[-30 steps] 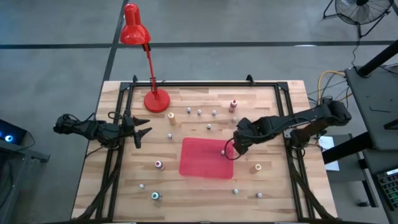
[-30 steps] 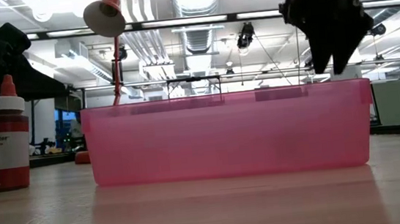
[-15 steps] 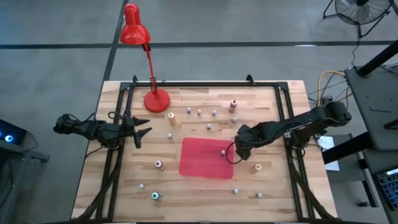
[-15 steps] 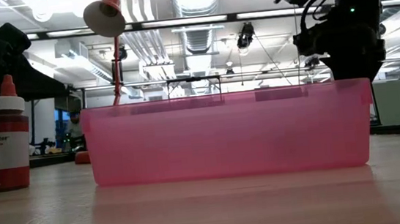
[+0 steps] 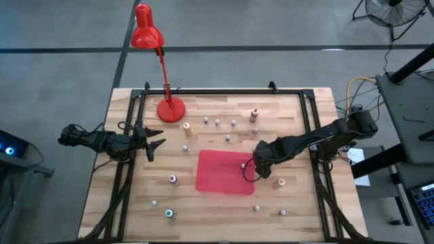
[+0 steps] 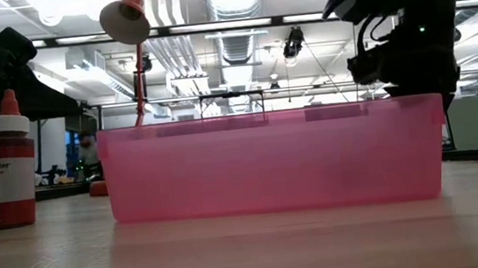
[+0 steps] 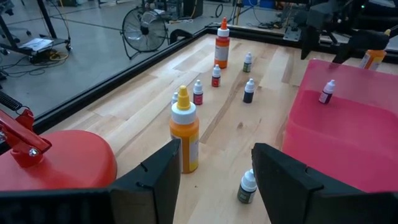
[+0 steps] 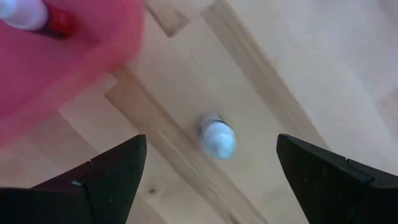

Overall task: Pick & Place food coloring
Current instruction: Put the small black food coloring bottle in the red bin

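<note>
The food coloring is a scatter of tiny bottles standing on the wooden table [image 5: 298, 135]. One small white-capped bottle [image 8: 217, 138] stands on the wood just off the right edge of the pink tray [image 5: 217, 177]. My right gripper [image 8: 210, 143] hangs open above it, pointing down, one finger on either side and well apart from it. In the high view this gripper [image 5: 255, 166] hides that bottle. Another small bottle [image 5: 243, 165] stands inside the tray. My left gripper [image 5: 154, 144] waits open at the table's left edge.
A red lamp [image 5: 169, 108] stands at the far left. Taller bottles stand around the tray: tan [image 5: 186, 127], pink [image 5: 254, 114], pink [image 5: 173, 179], green [image 5: 169, 213], orange [image 5: 279, 183]. Small ones line the far side [image 5: 217, 122]. A black frame rims the table.
My right gripper has come down beside the tray's right edge and a little toward the table's near edge, rolling slightly; in the low view its fingers have sunk behind the tray wall. It has stayed open.
</note>
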{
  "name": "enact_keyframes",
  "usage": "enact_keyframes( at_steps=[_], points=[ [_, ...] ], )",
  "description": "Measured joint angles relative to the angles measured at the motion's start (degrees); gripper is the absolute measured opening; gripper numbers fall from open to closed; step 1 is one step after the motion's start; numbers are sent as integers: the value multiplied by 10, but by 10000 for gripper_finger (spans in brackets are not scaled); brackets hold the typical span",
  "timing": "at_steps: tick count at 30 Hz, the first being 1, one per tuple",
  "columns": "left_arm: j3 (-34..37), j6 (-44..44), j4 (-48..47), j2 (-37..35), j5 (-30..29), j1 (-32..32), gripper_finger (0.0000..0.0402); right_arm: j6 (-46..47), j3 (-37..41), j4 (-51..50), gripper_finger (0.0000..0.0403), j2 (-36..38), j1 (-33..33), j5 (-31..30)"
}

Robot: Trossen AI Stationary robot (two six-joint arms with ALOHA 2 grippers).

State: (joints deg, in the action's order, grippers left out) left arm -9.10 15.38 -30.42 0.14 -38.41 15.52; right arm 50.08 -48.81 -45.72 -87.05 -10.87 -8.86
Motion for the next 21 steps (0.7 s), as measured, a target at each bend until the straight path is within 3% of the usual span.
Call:
enact_keyframes(
  at_steps=[21],
  points=[
    [0,0,0,0,0,0,170,-27,4,25,344,-20,2,2]
  ],
)
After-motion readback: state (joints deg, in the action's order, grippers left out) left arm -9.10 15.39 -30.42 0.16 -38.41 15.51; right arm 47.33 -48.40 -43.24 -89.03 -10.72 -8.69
